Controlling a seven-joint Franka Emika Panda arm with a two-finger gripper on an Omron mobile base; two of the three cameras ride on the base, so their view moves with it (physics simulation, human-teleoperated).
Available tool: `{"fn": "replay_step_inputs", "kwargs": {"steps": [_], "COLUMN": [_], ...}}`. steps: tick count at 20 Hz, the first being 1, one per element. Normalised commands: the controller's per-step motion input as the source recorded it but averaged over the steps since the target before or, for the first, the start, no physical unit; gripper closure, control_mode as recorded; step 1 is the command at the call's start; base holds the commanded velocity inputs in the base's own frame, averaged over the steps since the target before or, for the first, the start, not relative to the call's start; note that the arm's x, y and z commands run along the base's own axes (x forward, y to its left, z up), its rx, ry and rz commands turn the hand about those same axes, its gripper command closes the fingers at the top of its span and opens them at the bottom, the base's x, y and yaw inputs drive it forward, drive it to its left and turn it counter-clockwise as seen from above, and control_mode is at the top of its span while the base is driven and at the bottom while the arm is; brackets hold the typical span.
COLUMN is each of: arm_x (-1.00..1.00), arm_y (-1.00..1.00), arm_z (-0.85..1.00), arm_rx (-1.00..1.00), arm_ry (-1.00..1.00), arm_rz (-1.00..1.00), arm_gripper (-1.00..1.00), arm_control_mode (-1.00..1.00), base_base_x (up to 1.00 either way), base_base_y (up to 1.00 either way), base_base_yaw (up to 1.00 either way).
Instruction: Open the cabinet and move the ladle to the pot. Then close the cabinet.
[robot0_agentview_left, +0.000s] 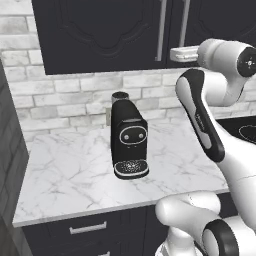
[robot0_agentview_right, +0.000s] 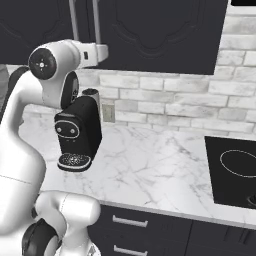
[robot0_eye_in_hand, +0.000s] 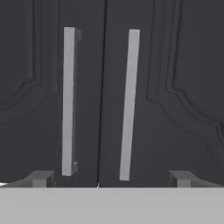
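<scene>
The black two-door wall cabinet hangs above the counter with both doors shut. Its two long silver bar handles stand side by side at the seam between the doors. My gripper faces these handles from close by, level with their lower ends, and is open with nothing between its fingertips. From the base views my hand sits just in front of the doors' lower edge. The pot and the ladle are out of view.
A tall black coffee machine stands on the white marble counter under the cabinet. A black cooktop lies to the right. Black base drawers run below the counter edge.
</scene>
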Motion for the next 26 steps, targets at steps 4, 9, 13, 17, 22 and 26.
{"fn": "replay_step_inputs", "kwargs": {"steps": [4,9,13,17,22,26], "arm_x": [0.44,0.50,0.46,0.41,0.44,0.43], "arm_y": [0.00,-0.01,-0.02,-0.04,-0.03,-0.02], "arm_z": [0.02,0.01,0.04,0.01,0.00,0.00], "arm_rx": [0.00,0.00,0.00,0.00,0.00,0.00], "arm_ry": [-0.10,-0.07,-0.04,-0.05,-0.06,-0.02], "arm_rz": [0.00,0.00,0.00,0.00,0.00,0.00], "arm_gripper": [-1.00,-1.00,-1.00,-1.00,-1.00,-1.00], "arm_control_mode": [-1.00,-1.00,-1.00,-1.00,-1.00,-1.00], "base_base_x": [0.00,0.00,0.00,0.00,0.00,0.00], "base_base_y": [0.00,0.00,0.00,0.00,0.00,0.00], "base_base_yaw": [0.00,0.00,0.00,0.00,0.00,0.00]}}
